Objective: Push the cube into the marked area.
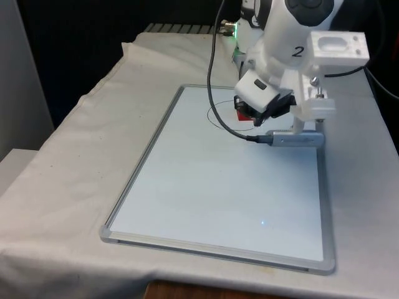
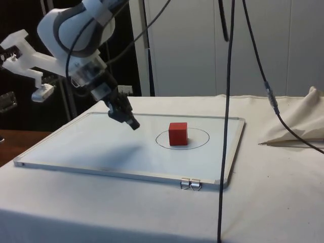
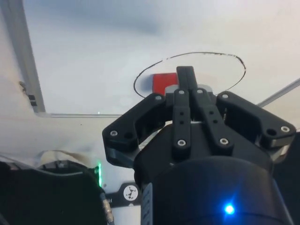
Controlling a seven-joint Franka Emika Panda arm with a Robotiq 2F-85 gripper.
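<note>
A red cube (image 2: 178, 133) stands on the whiteboard (image 2: 76, 147) inside a hand-drawn black circle (image 2: 182, 148). In the side view my gripper (image 2: 134, 125) hangs tilted just above the board, a short way from the cube and outside the circle, fingers shut with nothing between them. In the front view the cube (image 1: 242, 114) peeks out from behind the gripper (image 1: 249, 114), within the circle (image 1: 212, 115). The wrist view has the closed fingertips (image 3: 185, 72) pointing over the cube (image 3: 161, 82), which sits at one side of the circle (image 3: 206, 53).
The whiteboard's metal frame (image 1: 218, 249) lies on the white cloth. Two binder clips (image 2: 190, 184) sit on one board edge. Black cables (image 2: 225, 101) hang in front of the side view. A bunched fold of cloth (image 2: 304, 121) rises beside the board.
</note>
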